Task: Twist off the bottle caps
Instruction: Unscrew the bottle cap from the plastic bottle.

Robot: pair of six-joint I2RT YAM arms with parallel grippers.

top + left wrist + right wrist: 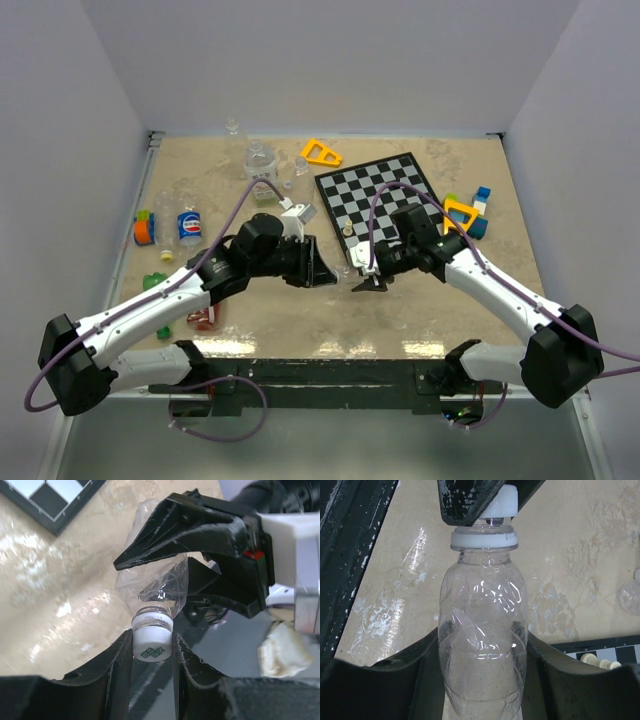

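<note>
Left claw (pixel 152 652), closed narrow, pinches the small white screw cap (pixel 152 641) of a clear unlabelled plastic bottle (pixel 482 630). Right claw (pixel 364 281), partly open, clamps the bottle's body between both fingers. The bottle spans the two claws, near the black-and-white chessboard (pixel 385 195) on the beige table (pixel 440 310).

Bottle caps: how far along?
Done: none can be confirmed; the yellow cap by the cola bottle is still on a clear bottle.
In hand: the right hand grips the clear bottle. The left hand is shut on its white cap, which is still seated on the neck.
Left: this cap and the yellow one, then the cola bottle and green bottle, whose caps are too small to judge.
</note>
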